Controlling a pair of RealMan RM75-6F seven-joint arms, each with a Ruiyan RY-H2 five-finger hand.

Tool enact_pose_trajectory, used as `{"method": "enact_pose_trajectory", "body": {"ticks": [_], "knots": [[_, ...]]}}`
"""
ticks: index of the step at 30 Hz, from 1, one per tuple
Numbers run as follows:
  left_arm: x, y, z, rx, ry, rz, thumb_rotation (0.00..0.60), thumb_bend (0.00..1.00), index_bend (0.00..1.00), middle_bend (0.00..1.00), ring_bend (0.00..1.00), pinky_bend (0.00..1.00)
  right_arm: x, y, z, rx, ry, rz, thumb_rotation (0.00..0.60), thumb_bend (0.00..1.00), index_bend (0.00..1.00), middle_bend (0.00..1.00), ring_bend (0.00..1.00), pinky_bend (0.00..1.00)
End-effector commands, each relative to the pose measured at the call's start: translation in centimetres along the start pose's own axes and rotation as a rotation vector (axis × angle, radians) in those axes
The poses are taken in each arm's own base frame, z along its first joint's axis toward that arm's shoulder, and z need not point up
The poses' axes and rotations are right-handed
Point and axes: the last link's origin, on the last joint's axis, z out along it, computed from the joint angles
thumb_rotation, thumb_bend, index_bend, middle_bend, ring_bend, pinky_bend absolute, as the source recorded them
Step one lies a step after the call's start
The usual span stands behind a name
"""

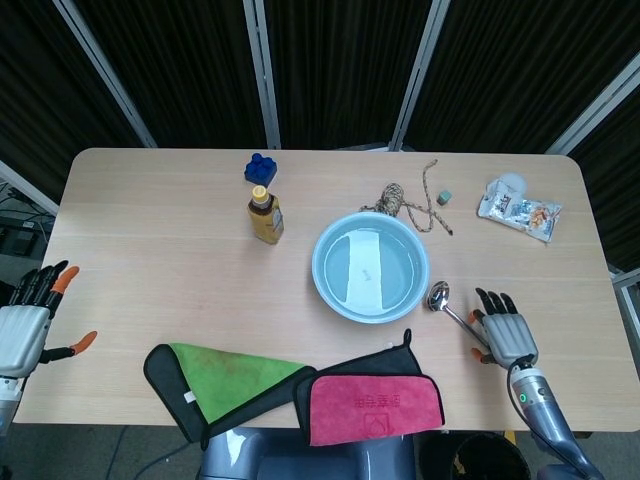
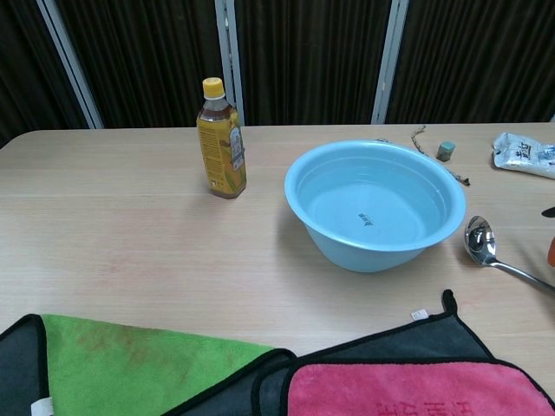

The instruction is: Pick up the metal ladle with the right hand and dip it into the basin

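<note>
The metal ladle (image 1: 447,306) lies flat on the table just right of the light-blue basin (image 1: 325,245), its bowl (image 2: 478,237) toward the basin and its handle running toward the front right. The basin (image 2: 321,235) holds water. My right hand (image 1: 505,335) rests on the table at the handle's far end with fingers spread and nothing gripped; the chest view shows only an orange fingertip (image 2: 551,251) at the right edge. My left hand (image 1: 28,322) hangs off the table's left edge, fingers apart and empty.
A yellow tea bottle (image 1: 265,216) and a blue block (image 1: 260,168) stand left of the basin. Coiled twine (image 1: 405,203) and a snack packet (image 1: 519,209) lie behind it. Green (image 1: 228,371) and pink cloths (image 1: 374,404) cover the front edge.
</note>
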Motion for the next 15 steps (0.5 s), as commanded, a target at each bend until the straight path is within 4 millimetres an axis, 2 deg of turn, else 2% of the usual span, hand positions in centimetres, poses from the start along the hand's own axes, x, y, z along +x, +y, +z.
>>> {"method": "enact_pose_trajectory", "body": {"ticks": [1, 15], "knots": [[-0.2, 0.1, 0.1, -0.005, 0.002, 0.01, 0.445, 0.2, 0.0, 0.0, 0.0, 0.0, -0.2, 0.4, 0.2, -0.013, -0.005, 0.016, 0.6, 0.21, 0.36, 0.0, 0.0, 0.0], [-0.1, 0.0, 0.2, -0.007, -0.011, -0.001, 0.443, 0.2, 0.0, 0.0, 0.0, 0.0, -1.4, 0.9, 0.3, -0.046, -0.005, 0.074, 0.6, 0.21, 0.36, 0.0, 0.0, 0.0]]}}
